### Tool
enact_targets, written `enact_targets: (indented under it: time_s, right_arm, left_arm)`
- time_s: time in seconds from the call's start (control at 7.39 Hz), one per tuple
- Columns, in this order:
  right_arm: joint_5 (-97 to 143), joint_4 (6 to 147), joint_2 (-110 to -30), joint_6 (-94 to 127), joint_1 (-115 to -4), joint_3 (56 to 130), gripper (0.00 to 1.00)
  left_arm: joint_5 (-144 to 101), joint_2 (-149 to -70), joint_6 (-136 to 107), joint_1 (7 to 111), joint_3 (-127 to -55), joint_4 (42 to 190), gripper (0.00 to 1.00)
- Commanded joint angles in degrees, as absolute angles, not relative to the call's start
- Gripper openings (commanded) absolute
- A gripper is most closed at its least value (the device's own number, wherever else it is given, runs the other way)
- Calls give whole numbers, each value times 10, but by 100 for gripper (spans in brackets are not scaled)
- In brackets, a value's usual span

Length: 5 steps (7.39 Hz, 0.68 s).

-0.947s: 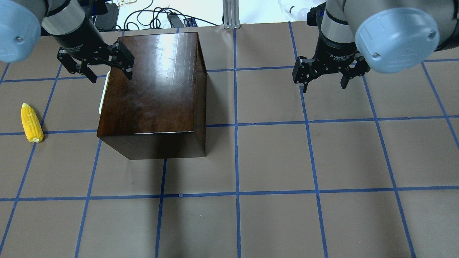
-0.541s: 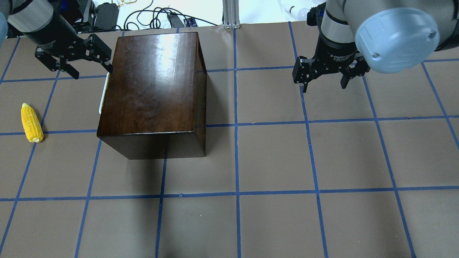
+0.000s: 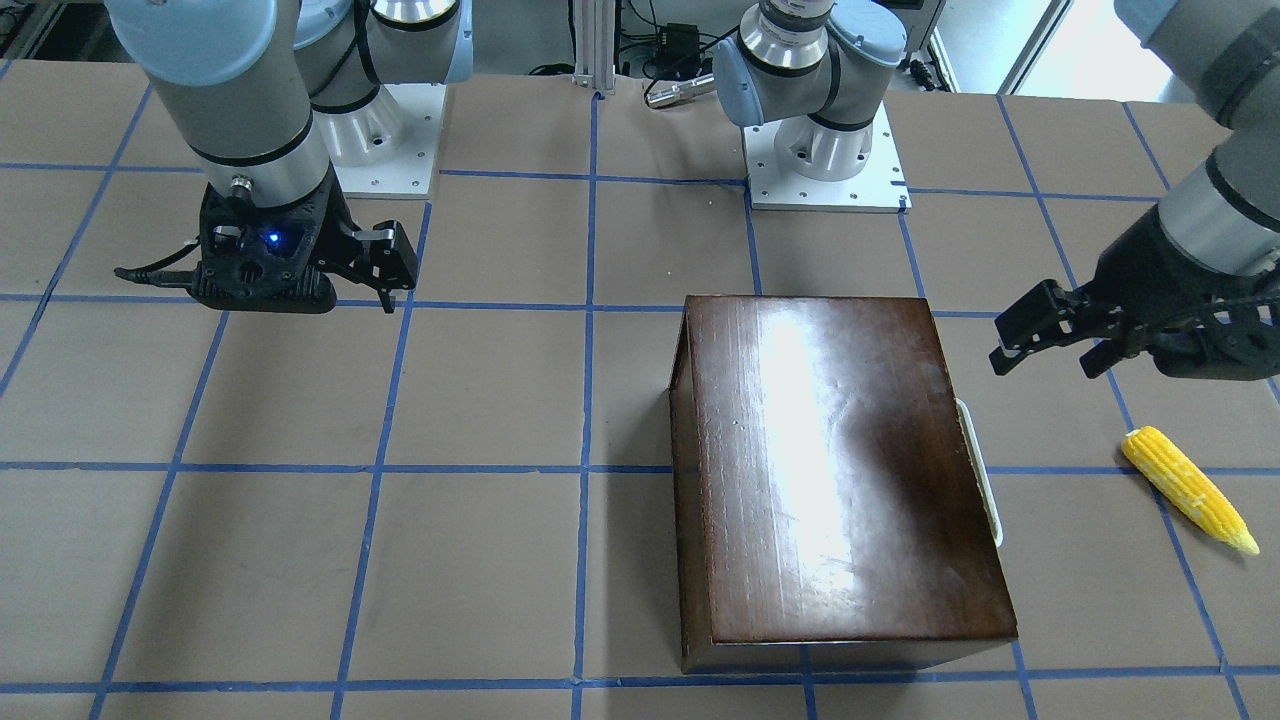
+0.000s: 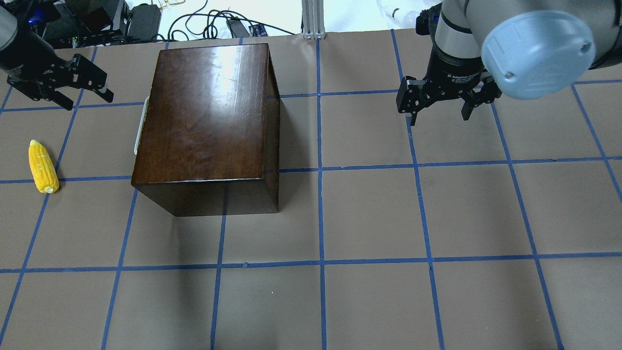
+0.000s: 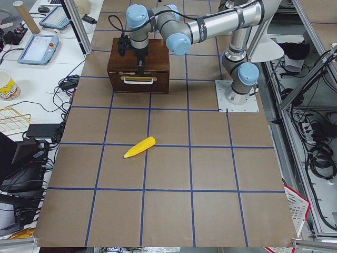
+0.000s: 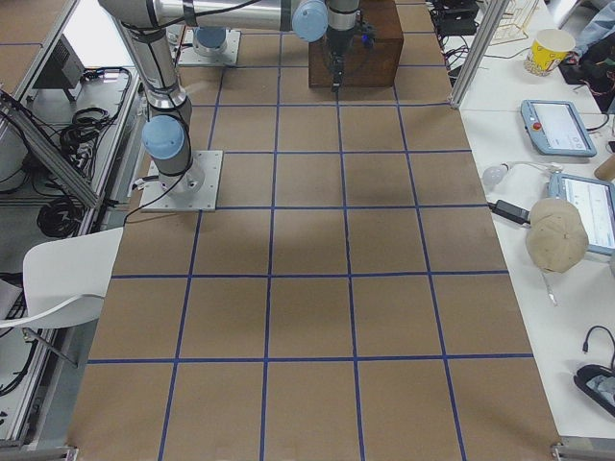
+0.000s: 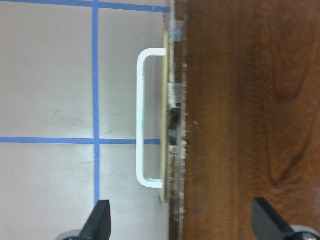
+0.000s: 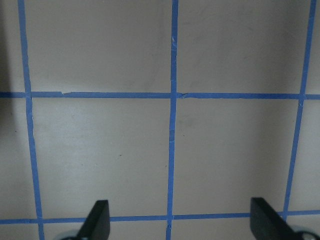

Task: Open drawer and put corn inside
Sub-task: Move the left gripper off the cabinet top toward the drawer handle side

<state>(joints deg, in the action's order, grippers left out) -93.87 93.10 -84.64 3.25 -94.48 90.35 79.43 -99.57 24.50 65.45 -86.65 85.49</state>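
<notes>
The glossy dark-brown box (image 4: 209,112) stands left of the table's middle. The drawer is shut; only its cream handle (image 4: 140,125) shows on the box's left side, also in the left wrist view (image 7: 142,117), but on its right side in the front-facing view (image 3: 980,470). The yellow corn (image 4: 43,166) lies on the table left of the box, apart from it, but right of it in the front-facing view (image 3: 1188,488). My left gripper (image 4: 85,98) is open and empty, raised to the left of the box's far left corner. My right gripper (image 4: 440,117) is open and empty over bare table far right of the box.
Blue tape lines grid the brown table. Cables and gear lie beyond the far edge near an aluminium post (image 4: 313,19). The arm bases (image 3: 825,165) stand at the robot's side of the table. A desk with tablets (image 6: 557,125) runs along the table's far edge.
My left gripper has moved left, from above the box's far left corner to the space left of the box. It stays open. The right arm, box and corn have not moved.
</notes>
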Motion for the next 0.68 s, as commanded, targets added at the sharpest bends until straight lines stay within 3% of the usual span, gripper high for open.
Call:
enact_targets:
  time_s: [0.0, 0.54]
  right_arm:
    - [-939, 932, -846, 33, -945, 904, 100]
    - [-939, 931, -846, 33, -945, 904, 100]
  left_arm:
    - [748, -1021, 334, 611, -869, 854, 100]
    - [713, -1087, 372, 605, -869, 815, 100]
